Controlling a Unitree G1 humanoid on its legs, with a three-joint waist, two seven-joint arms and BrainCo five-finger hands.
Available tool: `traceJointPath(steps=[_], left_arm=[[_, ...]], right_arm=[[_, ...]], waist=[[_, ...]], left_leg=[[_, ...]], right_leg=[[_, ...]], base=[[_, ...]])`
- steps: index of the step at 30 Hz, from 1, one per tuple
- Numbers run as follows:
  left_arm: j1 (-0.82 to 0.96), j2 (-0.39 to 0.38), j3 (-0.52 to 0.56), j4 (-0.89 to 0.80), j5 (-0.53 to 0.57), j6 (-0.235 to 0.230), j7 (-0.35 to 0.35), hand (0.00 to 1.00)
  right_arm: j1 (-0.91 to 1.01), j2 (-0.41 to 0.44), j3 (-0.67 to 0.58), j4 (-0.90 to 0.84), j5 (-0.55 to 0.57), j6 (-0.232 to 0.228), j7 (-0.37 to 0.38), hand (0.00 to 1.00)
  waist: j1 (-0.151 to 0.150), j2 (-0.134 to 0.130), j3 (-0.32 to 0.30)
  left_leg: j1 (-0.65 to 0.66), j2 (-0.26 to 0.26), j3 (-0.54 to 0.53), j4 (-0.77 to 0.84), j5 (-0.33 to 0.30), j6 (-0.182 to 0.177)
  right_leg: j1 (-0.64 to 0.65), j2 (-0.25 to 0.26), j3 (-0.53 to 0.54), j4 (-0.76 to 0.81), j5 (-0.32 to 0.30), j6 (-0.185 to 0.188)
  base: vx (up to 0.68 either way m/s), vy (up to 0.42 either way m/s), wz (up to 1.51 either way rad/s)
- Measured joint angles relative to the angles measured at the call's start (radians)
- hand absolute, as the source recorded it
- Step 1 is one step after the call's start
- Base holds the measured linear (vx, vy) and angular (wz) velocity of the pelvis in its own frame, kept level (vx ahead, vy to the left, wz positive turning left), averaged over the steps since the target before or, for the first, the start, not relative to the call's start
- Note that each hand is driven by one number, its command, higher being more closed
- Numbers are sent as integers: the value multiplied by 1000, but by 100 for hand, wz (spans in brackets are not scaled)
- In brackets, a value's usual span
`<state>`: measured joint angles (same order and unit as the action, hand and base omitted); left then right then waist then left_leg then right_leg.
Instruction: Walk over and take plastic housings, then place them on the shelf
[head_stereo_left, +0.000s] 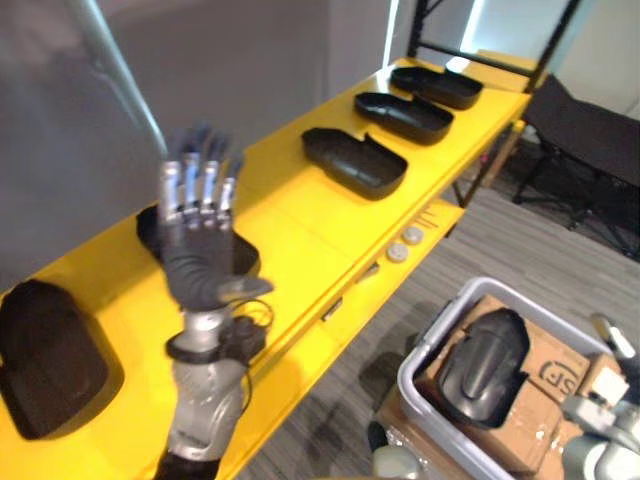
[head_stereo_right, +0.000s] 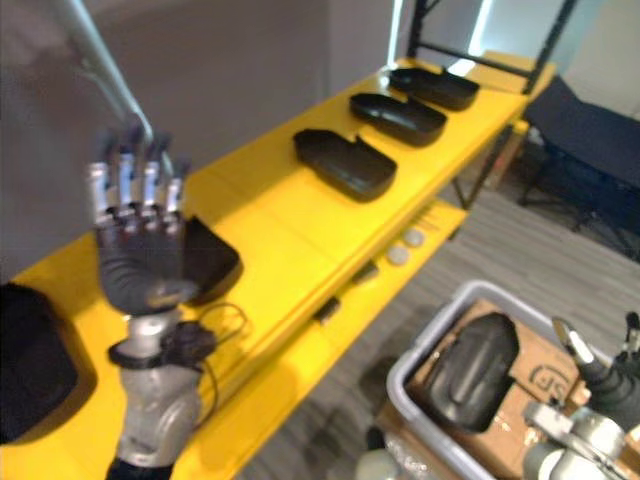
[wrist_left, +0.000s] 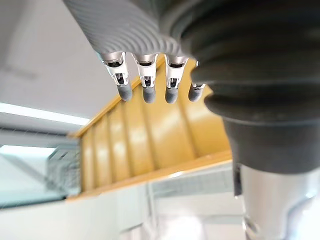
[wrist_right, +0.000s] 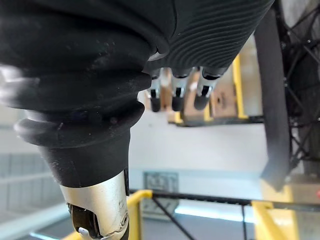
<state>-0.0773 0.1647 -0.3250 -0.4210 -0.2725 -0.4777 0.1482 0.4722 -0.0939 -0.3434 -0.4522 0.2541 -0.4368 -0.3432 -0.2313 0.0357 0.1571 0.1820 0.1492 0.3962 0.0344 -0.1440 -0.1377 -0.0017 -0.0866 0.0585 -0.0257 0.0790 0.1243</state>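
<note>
Several black plastic housings lie in a row on the yellow shelf (head_stereo_left: 290, 230): one at the near left (head_stereo_left: 45, 355), one in the middle (head_stereo_left: 355, 160), and two at the far end (head_stereo_left: 405, 115) (head_stereo_left: 438, 85). My left hand (head_stereo_left: 200, 255) is raised above the shelf with its fingers (wrist_left: 145, 85) straight and open, holding nothing. It partly hides another housing (head_stereo_right: 205, 255) behind it. One more housing (head_stereo_left: 483, 365) rests in the grey bin (head_stereo_left: 430, 345) on the floor. My right hand (head_stereo_right: 605, 385) hovers at the bin's right side, its fingers (wrist_right: 175, 97) straight and empty.
A cardboard box (head_stereo_left: 560, 370) lies in the bin under the housing. Two small round discs (head_stereo_left: 405, 243) sit on the shelf's lower ledge. A black folding cot stands at the far right on the grey floor. A black rack frame (head_stereo_left: 480, 45) rises behind the shelf's far end.
</note>
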Motion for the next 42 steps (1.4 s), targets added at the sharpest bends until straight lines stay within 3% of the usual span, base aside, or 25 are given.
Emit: traceJointPath(steps=[2,4,5,7,10,12,14,17,18,21,23,24,25,26,27,28,31,34,35,36,37,38,39,42], left_arm=[[12,-3,-1,2,17,39,29,0],[71,-2,57,-6,27,54,62,0],[99,-2,81,-13,44,56,70,0],[206,4,150,-35,44,39,66,0],[224,7,195,-40,48,-1,66,0],[219,29,208,-40,61,-32,87,0],[206,35,224,-36,96,-56,125,0],[101,56,213,-21,144,-84,186,0],[65,60,197,-22,160,-87,194,0],[76,60,193,-47,151,-87,172,0],[133,61,196,-80,147,-87,138,0],[160,61,198,-89,147,-86,128,0],[194,59,215,-90,148,-80,111,0],[197,58,223,-86,148,-74,106,0],[198,58,231,-86,148,-66,104,0],[197,58,245,-85,147,-46,103,0],[195,54,259,-73,148,-20,103,0],[195,51,280,-58,151,7,103,0],[194,51,279,-58,155,8,102,0],[195,54,280,-59,155,10,96,0],[194,49,279,-57,156,12,90,0],[200,20,269,-48,155,25,81,0],[200,12,267,-48,155,27,75,0],[187,12,271,-49,152,25,67,0]], right_arm=[[-44,-8,69,0,-17,0,25,0],[-153,-53,170,3,-24,0,63,0],[-186,-75,188,8,-24,0,71,0],[-276,-139,231,45,-24,2,83,0],[-312,-144,259,74,-24,2,78,0],[-332,-144,307,105,-24,2,74,0],[-388,-151,326,125,-16,1,66,0],[-485,-184,351,164,-13,-1,15,0],[-489,-181,360,163,-16,3,-13,0],[-411,-136,362,138,-24,4,-69,0],[-292,-88,341,107,-17,-5,-51,0],[-254,-78,334,103,-12,-16,-27,0],[-236,-67,325,103,-9,-22,25,0],[-237,-67,324,99,-9,-28,41,0],[-242,-67,327,99,-10,-36,54,0],[-270,-67,331,100,-13,-43,86,0],[-324,-66,331,123,-13,-46,102,0],[-411,-66,357,203,-20,-37,64,0],[-419,-66,362,213,-26,-31,55,0],[-435,-65,376,232,-35,-17,37,0],[-445,-69,380,237,-37,-8,30,0],[-456,-81,379,249,-37,15,12,0],[-455,-83,377,263,-37,28,-3,0],[-445,-93,348,267,-43,56,-8,0]], waist=[[20,3,6],[76,1,41],[88,12,52],[115,61,74],[134,49,85],[167,-1,120],[168,-12,142],[167,2,163],[179,8,180],[193,23,192],[205,22,193],[206,15,198],[212,23,211],[207,22,212],[209,16,209],[217,-1,205],[219,-12,203],[233,-29,192],[239,-37,187],[253,-60,175],[259,-63,173],[257,-30,170],[252,-20,164],[238,-24,161]], left_leg=[[-23,7,-38,91,-38,24],[-98,0,-244,284,-118,109],[-112,-1,-305,330,-144,118],[-122,-6,-426,379,-222,90],[-168,-38,-415,339,-251,57],[-206,-71,-413,369,-246,59],[-226,-80,-421,392,-249,63],[-293,-90,-464,470,-260,60],[-294,-89,-470,504,-268,59],[-275,-79,-459,607,-305,78],[-223,-59,-386,631,-374,106],[-204,-57,-350,637,-391,116],[-180,-27,-269,619,-379,139],[-180,-21,-249,619,-373,145],[-180,-20,-225,614,-364,151],[-176,-21,-160,576,-321,165],[-187,-21,-108,489,-235,167],[-209,-20,-60,371,-145,150],[-220,-22,-55,370,-141,144],[-249,-33,-53,382,-136,123],[-266,-43,-67,388,-130,114],[-281,-42,-142,379,-113,97],[-277,-24,-158,356,-97,90],[-267,3,-167,308,-71,68]], right_leg=[[-21,12,43,15,0,0],[-53,34,147,44,-9,-13],[-60,42,173,49,-9,-11],[-88,78,221,55,11,-5],[-155,47,224,51,40,26],[-173,13,222,28,70,27],[-175,2,212,35,68,23],[-233,4,188,122,45,34],[-243,12,184,172,33,41],[-241,43,205,245,31,41],[-237,71,205,275,41,33],[-237,76,180,268,81,23],[-208,80,125,174,186,-41],[-211,81,72,226,150,-62],[-227,75,29,310,75,-75],[-245,39,-65,507,-87,-93],[-217,-25,-153,630,-203,-103],[-104,-112,-226,569,-282,-97],[-82,-124,-229,530,-277,-96],[-42,-134,-228,408,-284,-36],[-33,-131,-235,357,-285,18],[-31,-91,-238,307,-247,-1],[-15,-54,-227,257,-208,-6],[3,-4,-217,161,-148,-23]], base=[[-27,0,-65],[-76,6,-126],[-128,126,-130],[-133,225,-89],[-129,160,-3],[-144,135,1],[-91,84,16],[-30,25,27],[-19,-8,14],[-75,48,-59],[-191,137,-114],[-298,93,-151],[-375,107,-146],[-266,66,-128],[-289,87,-110],[-267,55,-100],[-229,-10,-67],[-169,-138,-57],[-179,-275,-64],[-144,-254,-48],[-110,-229,-52],[-27,-181,-45],[11,-162,-43],[8,-125,-36]])
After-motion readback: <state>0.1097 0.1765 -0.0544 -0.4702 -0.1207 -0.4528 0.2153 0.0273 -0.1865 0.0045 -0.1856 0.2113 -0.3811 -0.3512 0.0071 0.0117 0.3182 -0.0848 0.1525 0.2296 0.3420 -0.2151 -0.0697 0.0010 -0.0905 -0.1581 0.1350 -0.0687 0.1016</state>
